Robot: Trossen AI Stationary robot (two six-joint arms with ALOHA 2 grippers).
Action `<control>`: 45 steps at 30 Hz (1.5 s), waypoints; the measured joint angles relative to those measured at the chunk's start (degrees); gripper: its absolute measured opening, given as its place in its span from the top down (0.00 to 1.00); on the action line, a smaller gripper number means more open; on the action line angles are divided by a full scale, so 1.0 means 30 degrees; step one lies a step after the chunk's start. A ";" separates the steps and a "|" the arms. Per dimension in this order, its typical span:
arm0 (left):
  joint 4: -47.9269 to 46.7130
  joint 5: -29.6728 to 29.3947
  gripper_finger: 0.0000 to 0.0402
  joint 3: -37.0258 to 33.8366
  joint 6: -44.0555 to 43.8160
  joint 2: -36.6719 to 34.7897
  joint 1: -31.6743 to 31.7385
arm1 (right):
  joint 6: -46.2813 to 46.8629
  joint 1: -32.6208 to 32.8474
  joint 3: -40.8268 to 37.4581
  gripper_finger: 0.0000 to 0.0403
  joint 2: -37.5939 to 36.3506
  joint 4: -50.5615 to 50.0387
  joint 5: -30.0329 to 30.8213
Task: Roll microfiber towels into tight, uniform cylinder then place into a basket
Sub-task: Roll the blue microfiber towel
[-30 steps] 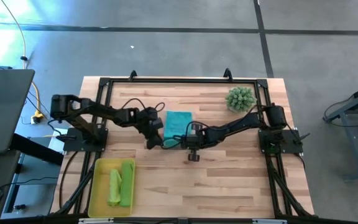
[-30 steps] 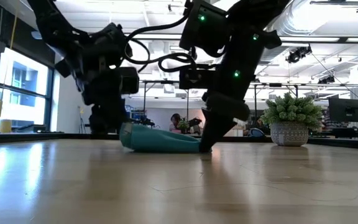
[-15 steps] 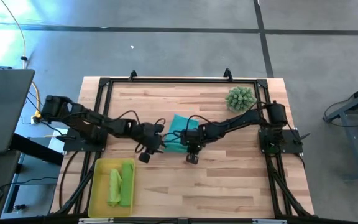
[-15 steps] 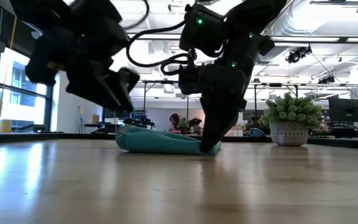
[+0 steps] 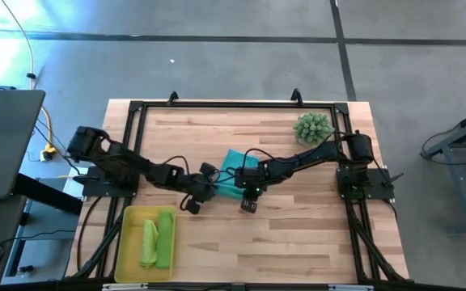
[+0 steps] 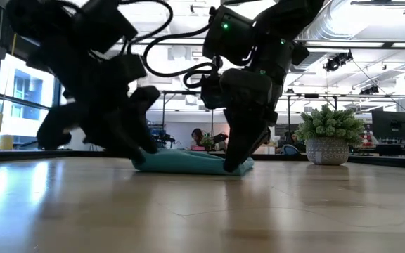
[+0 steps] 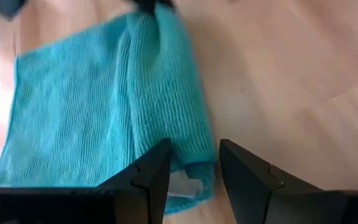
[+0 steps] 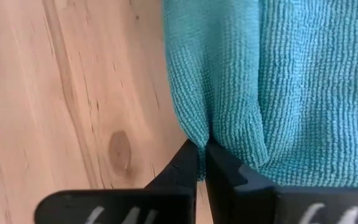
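Pinching the teal towel's [image 5: 231,173] rolled edge, the right tool [image 8: 202,149] is closed; the left tool [image 7: 191,165] stands parted beside it.

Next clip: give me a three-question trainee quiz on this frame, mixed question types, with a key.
1. True or false: the right gripper is shut on the teal towel's edge.
2. How many green towels lie in the basket?
A. none
B. two
C. three
3. Fill in: the left gripper stands ___ at one end of the teal towel's rolled fold.

Key:
1. True; the wrist view shows its fingers pinching the edge.
2. B; both lie side by side, and the plant stays at the table's far right corner.
3. Open; there is a gap between its fingers and nothing is held.
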 joint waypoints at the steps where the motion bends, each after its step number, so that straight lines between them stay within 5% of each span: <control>1: -0.0010 -0.0276 0.68 -0.0006 0.0010 0.0188 0.0000 | 0.0000 0.0004 0.0000 1.00 0.0000 0.0040 0.0007; 8: 0.0364 -0.0728 0.68 0.0079 -0.0804 0.1655 0.0044 | 0.0000 0.0007 0.0000 1.00 0.0007 0.0347 -0.0026; 13: -0.0059 0.0178 0.72 0.0107 -0.4828 0.1684 0.0094 | 0.0349 0.0014 0.0000 1.00 0.0007 0.0422 -0.0094; 17: -0.0677 0.3612 0.87 0.0177 -0.7972 0.1564 0.0123 | 0.0346 0.0022 0.0000 1.00 0.0027 0.0688 -0.1071; 20: -0.0674 0.8178 0.97 0.0159 -1.0753 0.1633 0.0106 | 0.0557 0.0029 0.0009 1.00 0.0044 0.1468 -0.2500; 23: 0.0051 1.2681 0.96 0.0033 -1.3440 0.1839 0.0443 | 0.0670 0.0044 0.0087 1.00 0.0044 0.2630 -0.4308; 26: 0.0887 1.4696 0.94 -0.0022 -1.5665 0.1820 0.0689 | 0.0710 -0.0004 0.0058 1.00 0.0044 0.3421 -0.5552; 37: 0.0627 1.3602 0.99 0.0022 -1.9984 0.1789 0.1743 | 0.0546 0.0167 0.0051 0.98 0.0254 0.1829 -0.3008; 45: 0.0647 1.2217 0.98 0.0110 -2.1220 0.2322 0.1623 | -0.0774 0.0099 0.0117 0.80 0.0163 0.1109 -0.2230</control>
